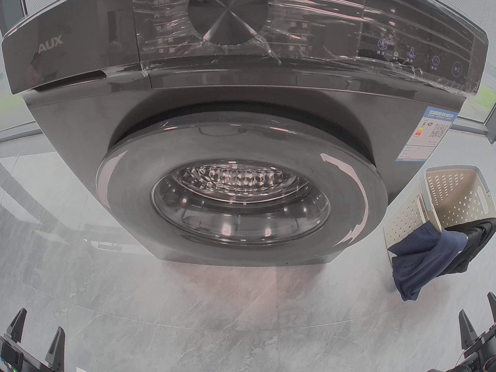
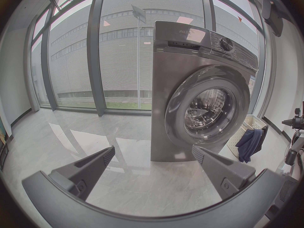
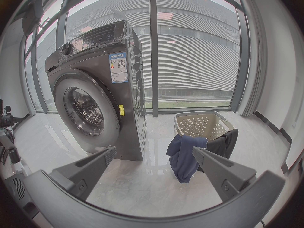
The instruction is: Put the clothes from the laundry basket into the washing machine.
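Note:
A grey front-loading washing machine (image 1: 243,130) stands straight ahead with its round glass door (image 1: 241,200) closed; it also shows as the washing machine (image 2: 202,89) and the washing machine (image 3: 95,92). To its right stands a beige laundry basket (image 1: 454,195), with a navy garment (image 1: 426,264) and a black garment (image 1: 478,241) draped over its near rim. The laundry basket (image 3: 202,124) carries the navy garment (image 3: 183,157) hanging down to the floor. My left gripper (image 2: 153,154) is open and empty, low at the near left. My right gripper (image 3: 153,154) is open and empty, low at the near right.
Polished grey tile floor (image 1: 217,306) stretches between me and the machine. Tall windows (image 3: 196,48) run behind the machine and basket. A white wall (image 3: 281,79) lies to the right of the basket.

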Available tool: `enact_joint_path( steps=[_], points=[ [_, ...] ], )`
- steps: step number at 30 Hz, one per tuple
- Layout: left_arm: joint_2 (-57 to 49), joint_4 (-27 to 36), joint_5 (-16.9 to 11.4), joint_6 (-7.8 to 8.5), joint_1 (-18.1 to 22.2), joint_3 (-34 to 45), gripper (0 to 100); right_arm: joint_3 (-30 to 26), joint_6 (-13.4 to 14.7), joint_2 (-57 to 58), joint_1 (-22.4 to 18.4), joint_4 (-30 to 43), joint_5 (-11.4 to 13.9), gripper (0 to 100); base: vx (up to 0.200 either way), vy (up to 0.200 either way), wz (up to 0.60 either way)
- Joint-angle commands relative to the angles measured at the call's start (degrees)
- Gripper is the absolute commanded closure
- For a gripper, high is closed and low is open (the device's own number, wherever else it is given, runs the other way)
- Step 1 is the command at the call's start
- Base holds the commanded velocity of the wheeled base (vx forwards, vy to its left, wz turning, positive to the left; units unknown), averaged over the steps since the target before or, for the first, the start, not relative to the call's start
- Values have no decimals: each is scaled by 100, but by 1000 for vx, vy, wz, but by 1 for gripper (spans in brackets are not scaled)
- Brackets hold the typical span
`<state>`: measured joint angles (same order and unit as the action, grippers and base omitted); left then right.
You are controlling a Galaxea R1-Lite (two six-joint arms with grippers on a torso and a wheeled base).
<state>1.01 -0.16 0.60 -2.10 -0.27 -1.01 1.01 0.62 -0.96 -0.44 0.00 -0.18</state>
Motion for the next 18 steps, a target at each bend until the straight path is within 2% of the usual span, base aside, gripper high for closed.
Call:
enact_joint_path(
  steps=[1, 8, 12, 18],
  points=[
    [-84, -2, 2, -1, 0, 92, 0, -101, -1, 96, 0, 0, 1, 0, 0, 0, 0],
    [-84, -2, 2, -1, 0, 92, 0, -101, -1, 96, 0, 0, 1, 0, 0, 0, 0],
    [-84, -2, 2, -10, 0, 92, 0, -101, -1, 96, 0, 0, 1, 0, 0, 200, 0],
    [-84, -2, 11, -10, 0, 92, 0, -101, -1, 96, -9, 0, 1, 0, 0, 0, 0]
  ],
)
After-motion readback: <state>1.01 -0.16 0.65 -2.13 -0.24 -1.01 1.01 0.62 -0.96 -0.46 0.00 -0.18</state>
